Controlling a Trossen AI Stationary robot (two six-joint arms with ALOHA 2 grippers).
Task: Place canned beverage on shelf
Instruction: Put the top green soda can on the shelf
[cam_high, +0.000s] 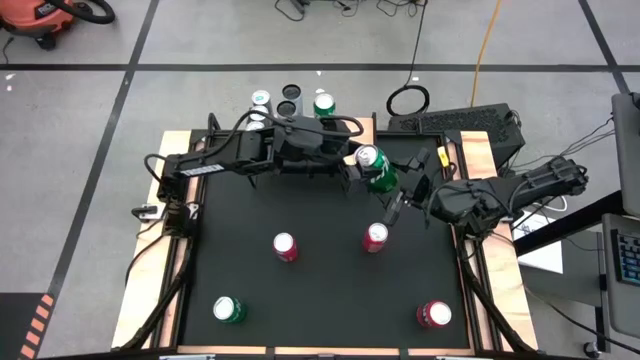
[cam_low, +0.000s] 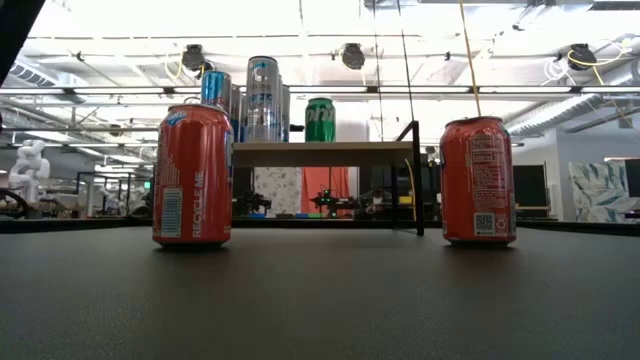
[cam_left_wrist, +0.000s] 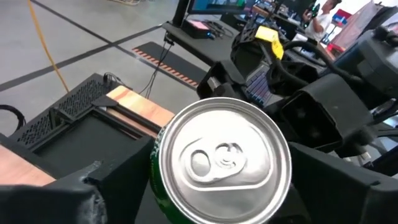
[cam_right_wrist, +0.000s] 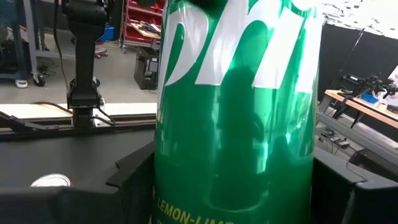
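Handover is what I judge I'm looking at: a green lemon-lime can (cam_high: 374, 168) sits between both pincers above the worktop (cam_high: 320, 290), at about one o'clock from its centre. My right pincer (cam_high: 392, 200) comes in from three o'clock and is clamped on the can's body; in its wrist view the green wall fills the gap between its dark fingers (cam_right_wrist: 348, 186). My left pincer (cam_high: 352, 165) reaches across from ten o'clock and brackets the same can near its top, with the silver lid showing between its fingers in the left wrist view. Those fingers stand apart around the can; whether they already press on it I cannot tell. The can leans slightly in the high view, lid tipped toward eleven o'clock, which I take to suit the left arm's approach. The shelf (cam_low: 320, 153), a light-wood board on thin black legs, stands at twelve o'clock at the far edge and already carries several cans, a green one (cam_low: 320, 118) among them, so I expect the left arm, being nearer, to carry this one there. Two red cans (cam_high: 285, 246) wait mid-worktop, while a green can (cam_high: 228, 309) and another red one (cam_high: 434, 314) sit near the six o'clock edge.
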